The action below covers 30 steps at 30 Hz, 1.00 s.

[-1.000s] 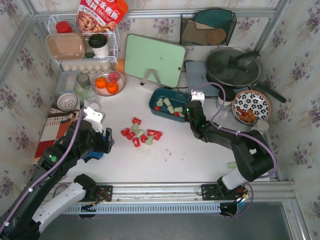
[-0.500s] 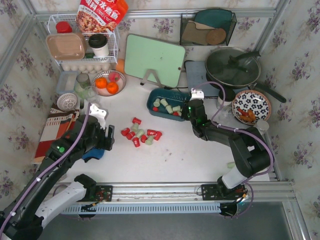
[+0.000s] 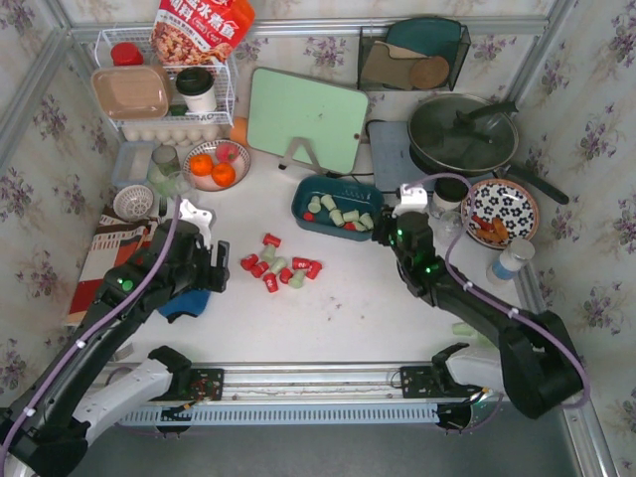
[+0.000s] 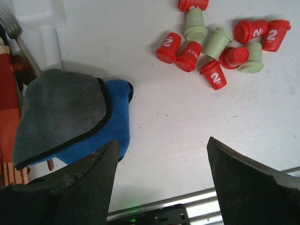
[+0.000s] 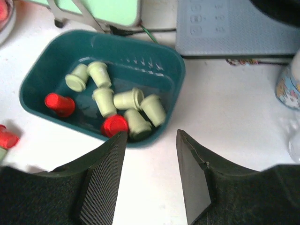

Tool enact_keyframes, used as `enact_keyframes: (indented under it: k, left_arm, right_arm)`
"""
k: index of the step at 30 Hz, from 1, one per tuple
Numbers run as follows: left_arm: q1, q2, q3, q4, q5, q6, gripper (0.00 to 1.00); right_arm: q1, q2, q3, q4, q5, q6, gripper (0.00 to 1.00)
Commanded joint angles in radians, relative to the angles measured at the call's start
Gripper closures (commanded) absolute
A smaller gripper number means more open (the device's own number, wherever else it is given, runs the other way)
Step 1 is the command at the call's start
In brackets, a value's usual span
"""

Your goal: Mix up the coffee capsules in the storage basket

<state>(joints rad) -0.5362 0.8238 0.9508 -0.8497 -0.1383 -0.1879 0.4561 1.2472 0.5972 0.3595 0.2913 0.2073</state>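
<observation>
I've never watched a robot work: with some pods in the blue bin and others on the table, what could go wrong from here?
The right gripper hangs open at the rim of the storage basket; a nudge could slide the low-walled bin or spill its coffee capsules. The loose capsules on the table lie on their sides, touching; pinching one may send neighbours rolling. The bottle beside the right arm could get knocked over.

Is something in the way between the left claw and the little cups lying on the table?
Nothing visible does. Only bare table lies between the open left gripper and the loose coffee capsules. The blue-grey cloth sits off to the side.
</observation>
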Motion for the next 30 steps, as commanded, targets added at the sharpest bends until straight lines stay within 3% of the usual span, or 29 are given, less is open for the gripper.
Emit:
enact_keyframes:
  k: [1, 7, 14, 18, 22, 23, 24, 30]
  left_arm:
    - [-0.001, 0.040, 0.044, -0.026, -0.020, -0.120, 0.22]
    - [-0.047, 0.128, -0.021, 0.059, -0.019, -0.290, 0.26]
    - [-0.293, 0.347, -0.056, 0.216, -0.219, -0.423, 0.27]
    - [-0.361, 0.485, -0.057, 0.296, -0.281, -0.510, 0.27]
    - [-0.383, 0.597, -0.058, 0.370, -0.292, -0.579, 0.27]
    - [-0.385, 0.628, -0.057, 0.380, -0.293, -0.599, 0.27]
    - [-0.386, 0.646, -0.057, 0.392, -0.294, -0.614, 0.28]
    - [-0.390, 0.735, -0.050, 0.409, -0.317, -0.702, 0.29]
  right_arm:
    - [0.000, -0.109, -0.123, 0.052, 0.046, 0.010, 0.47]
    - [0.000, -0.200, -0.228, 0.146, 0.083, 0.030, 0.48]
    - [0.001, -0.238, -0.241, 0.149, 0.072, 0.045, 0.48]
    - [0.000, -0.257, -0.244, 0.143, 0.076, 0.047, 0.47]
    - [0.001, -0.284, -0.253, 0.141, 0.083, 0.049, 0.35]
    - [0.000, -0.290, -0.257, 0.144, 0.087, 0.049, 0.26]
    - [0.000, -0.295, -0.260, 0.147, 0.090, 0.049, 0.04]
    - [0.001, -0.302, -0.264, 0.154, 0.091, 0.055, 0.00]
